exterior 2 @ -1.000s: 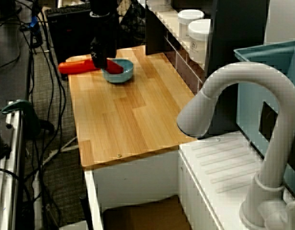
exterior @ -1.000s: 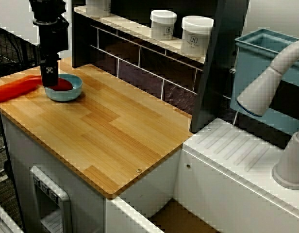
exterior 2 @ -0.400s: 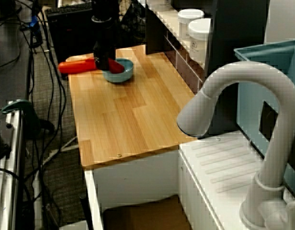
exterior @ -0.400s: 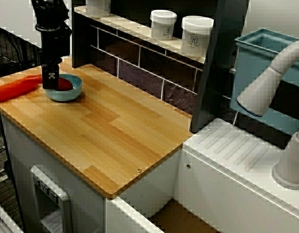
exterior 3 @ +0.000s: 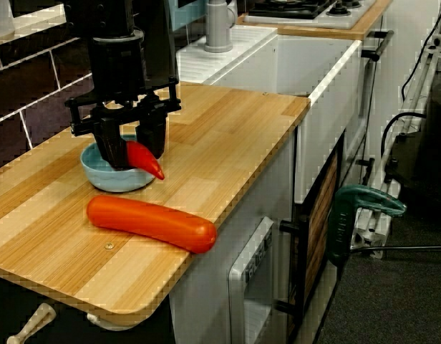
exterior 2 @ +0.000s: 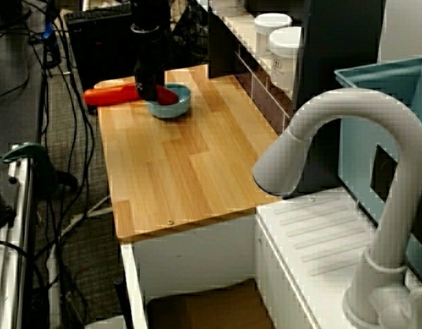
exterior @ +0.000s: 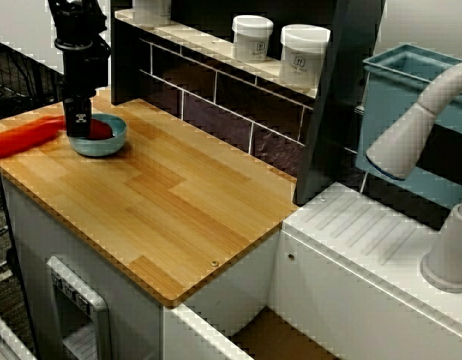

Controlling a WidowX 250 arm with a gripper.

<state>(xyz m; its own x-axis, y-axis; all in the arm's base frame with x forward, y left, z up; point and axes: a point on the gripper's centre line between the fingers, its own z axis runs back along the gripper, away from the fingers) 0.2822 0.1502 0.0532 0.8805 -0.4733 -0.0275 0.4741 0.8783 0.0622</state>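
Red pepper (exterior 3: 147,163) pinched between the fingers of the black gripper (exterior 3: 133,153), jaws narrowed onto it, low over the light-blue bowl (exterior 3: 109,179) with the pointed tip poking past the rim (clearest in the view from the counter's end). Bowl standing on the wooden counter (exterior 3: 228,136), long orange vegetable (exterior 3: 152,221) lying just beside it, apart from the gripper.

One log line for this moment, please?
tool: shut on red pepper | position: low over blue bowl | beside bowl: long orange object on wooden counter
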